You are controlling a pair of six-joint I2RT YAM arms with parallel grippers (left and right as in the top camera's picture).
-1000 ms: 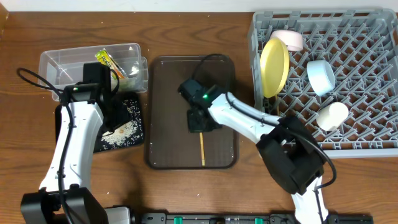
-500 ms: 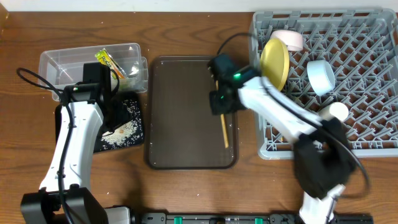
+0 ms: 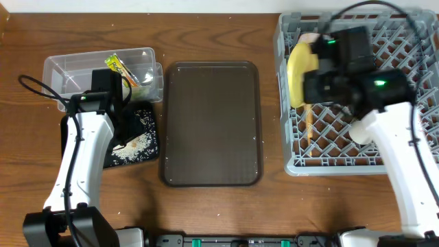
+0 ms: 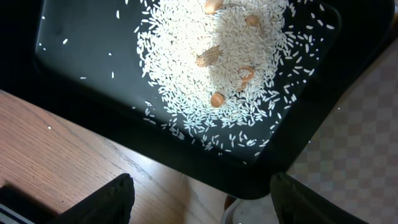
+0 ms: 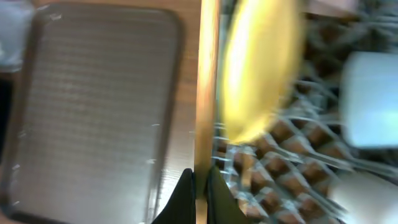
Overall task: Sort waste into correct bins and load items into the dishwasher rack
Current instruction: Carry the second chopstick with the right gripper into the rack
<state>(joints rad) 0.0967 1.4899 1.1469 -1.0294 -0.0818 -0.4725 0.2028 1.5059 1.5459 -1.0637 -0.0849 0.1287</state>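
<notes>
Right gripper (image 5: 200,186): fingers pressed together, pinching the wooden chopsticks (image 5: 206,93) partway along; the sticks run straight out ahead of it. Just beside the sticks, to one side, the yellow plate (image 5: 261,68) stands on edge in the dishwasher rack (image 3: 343,167). In the overhead view, the held chopsticks hang over the rack's near-left cells. On the gripper's other side lies the brown serving tray (image 3: 211,123), flat on the tabletop (image 3: 206,41).

Left gripper (image 4: 202,202): fingers spread wide, holding nothing. Directly ahead of it sits the black tray (image 4: 81,37), carrying a heap of white rice (image 4: 186,56) with a few tan pieces in it. Beyond the tray, the clear tub (image 3: 68,68) holds the snack wrapper (image 3: 118,68).
</notes>
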